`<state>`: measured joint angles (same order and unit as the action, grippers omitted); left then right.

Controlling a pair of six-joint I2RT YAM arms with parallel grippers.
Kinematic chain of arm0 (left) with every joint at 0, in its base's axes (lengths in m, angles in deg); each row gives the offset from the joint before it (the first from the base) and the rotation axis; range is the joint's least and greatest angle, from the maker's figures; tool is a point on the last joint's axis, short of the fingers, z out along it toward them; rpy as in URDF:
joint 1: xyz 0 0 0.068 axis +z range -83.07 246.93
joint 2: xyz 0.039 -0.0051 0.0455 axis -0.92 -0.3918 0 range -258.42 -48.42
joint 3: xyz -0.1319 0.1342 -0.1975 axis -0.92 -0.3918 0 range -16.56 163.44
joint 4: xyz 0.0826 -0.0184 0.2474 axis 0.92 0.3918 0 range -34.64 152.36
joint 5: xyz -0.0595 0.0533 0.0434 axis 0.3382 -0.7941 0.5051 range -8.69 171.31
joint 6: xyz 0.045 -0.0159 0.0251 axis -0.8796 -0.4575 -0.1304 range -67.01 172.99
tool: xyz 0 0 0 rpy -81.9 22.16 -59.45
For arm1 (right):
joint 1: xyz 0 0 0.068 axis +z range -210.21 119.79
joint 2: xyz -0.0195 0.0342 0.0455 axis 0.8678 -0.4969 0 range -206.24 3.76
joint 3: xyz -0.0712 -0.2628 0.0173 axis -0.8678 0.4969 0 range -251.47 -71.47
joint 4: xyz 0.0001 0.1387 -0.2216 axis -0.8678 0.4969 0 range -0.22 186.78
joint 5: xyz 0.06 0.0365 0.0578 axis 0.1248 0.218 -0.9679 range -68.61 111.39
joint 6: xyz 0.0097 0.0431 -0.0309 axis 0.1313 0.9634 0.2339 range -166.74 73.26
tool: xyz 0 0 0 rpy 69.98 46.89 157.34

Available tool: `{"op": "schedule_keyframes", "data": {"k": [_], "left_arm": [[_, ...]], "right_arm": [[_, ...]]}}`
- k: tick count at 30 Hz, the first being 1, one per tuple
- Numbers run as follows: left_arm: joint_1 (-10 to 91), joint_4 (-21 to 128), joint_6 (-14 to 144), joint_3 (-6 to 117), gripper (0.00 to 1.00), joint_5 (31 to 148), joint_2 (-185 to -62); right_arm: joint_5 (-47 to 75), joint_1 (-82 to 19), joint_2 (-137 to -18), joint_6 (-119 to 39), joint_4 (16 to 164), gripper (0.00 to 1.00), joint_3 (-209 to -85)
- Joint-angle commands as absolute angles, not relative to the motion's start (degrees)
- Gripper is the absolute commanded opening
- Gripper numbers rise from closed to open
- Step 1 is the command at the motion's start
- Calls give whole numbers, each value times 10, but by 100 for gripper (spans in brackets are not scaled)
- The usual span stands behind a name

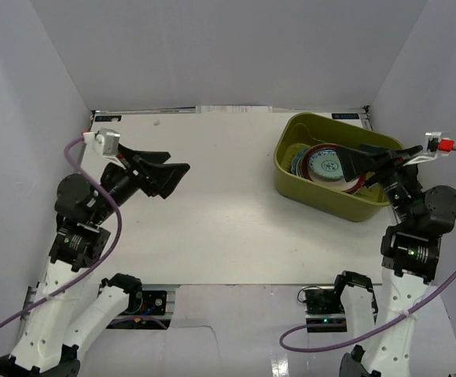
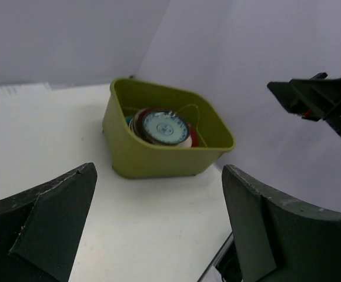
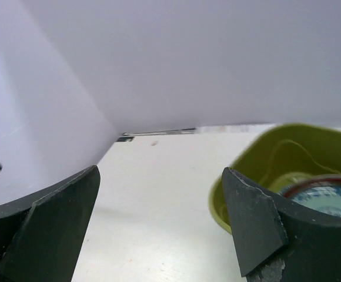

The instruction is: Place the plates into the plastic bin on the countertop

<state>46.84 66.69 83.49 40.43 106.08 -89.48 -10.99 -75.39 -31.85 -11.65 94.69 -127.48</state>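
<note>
Nearest the arm bases, the white bench [image 1: 228, 228] shows no plate left on it. Over its left half hangs the left pincer [image 1: 174, 163], jaws wide apart and holding nothing, aimed across the bench at the plastic bin [image 1: 322, 203], which sits well apart to its right. Further over on the right side, the right pincer [image 1: 355, 166] is also spread open and empty. It hovers over the bin's right half, so this arm is far the nearer one. The stacked plates lie well below and slightly left of its fingertips. The olive bin stands near the far right corner, with its long axis running roughly left to right and its right end skewed a little nearer. Inside, the plates rest face up, perhaps slightly tilted. A small teal-rimmed plate [image 1: 325, 165] is on top, and a red rim [image 1: 322, 146] shows beneath it. Being round, the plates have no long axis of their own. The placing looks finished, so the next move is probably both arms going on back to rest.
</note>
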Motion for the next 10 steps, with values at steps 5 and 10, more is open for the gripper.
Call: {"op": "schedule_keyframes", "data": {"k": [5, 10], "left_arm": [[465, 598, 826, 447, 98, 1023, -807], [465, 597, 826, 429, 98, 1028, -802]], "right_arm": [[-233, -737, -281, -88, 872, 90, -1321], [-223, -736, -286, -82, 865, 90, -1311]]}}
